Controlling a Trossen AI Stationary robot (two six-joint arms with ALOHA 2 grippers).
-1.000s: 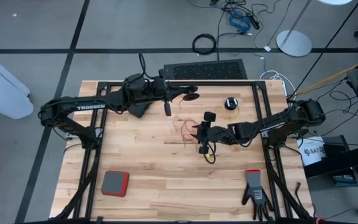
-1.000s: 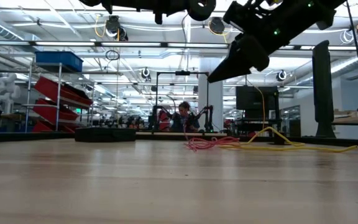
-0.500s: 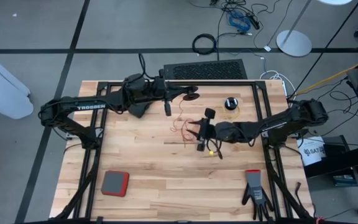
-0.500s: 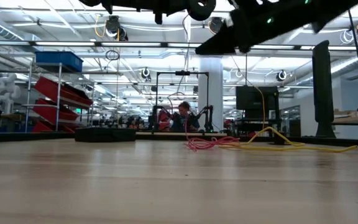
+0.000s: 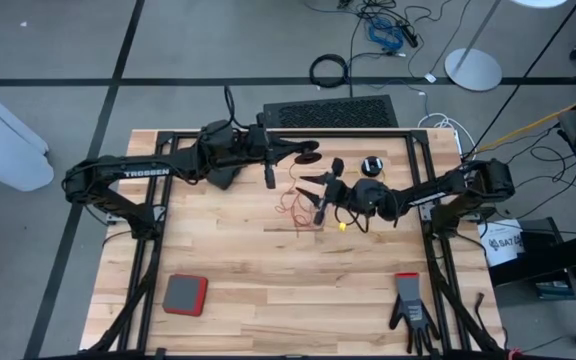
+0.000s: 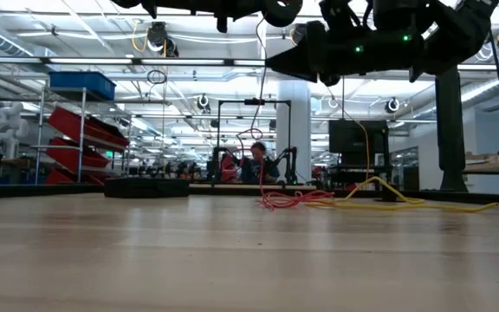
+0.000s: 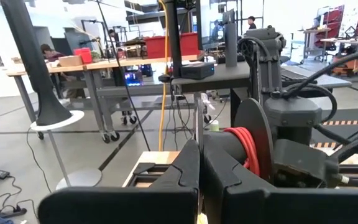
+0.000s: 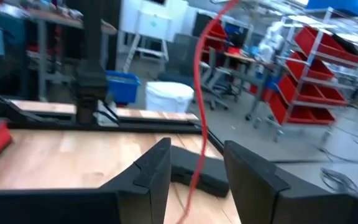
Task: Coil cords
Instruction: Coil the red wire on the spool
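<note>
Reddish-orange cord (image 8: 197, 106) runs vertically between the open right claw (image 5: 320, 192) fingers, ungripped, above bench (image 5: 238, 280) centre. Left claw (image 5: 268, 172), shut, holds a reel (image 5: 308, 154) at 12 o'clock.

Grey floor (image 5: 48, 50) with dark lines; red shelf bins (image 6: 89, 130)

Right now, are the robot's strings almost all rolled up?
Not yet. Some red cord is wound on the reel at the left gripper, whose fingers are shut. The right gripper has the cord running between its open fingers. Loose red and yellow cord lies on the table.
</note>
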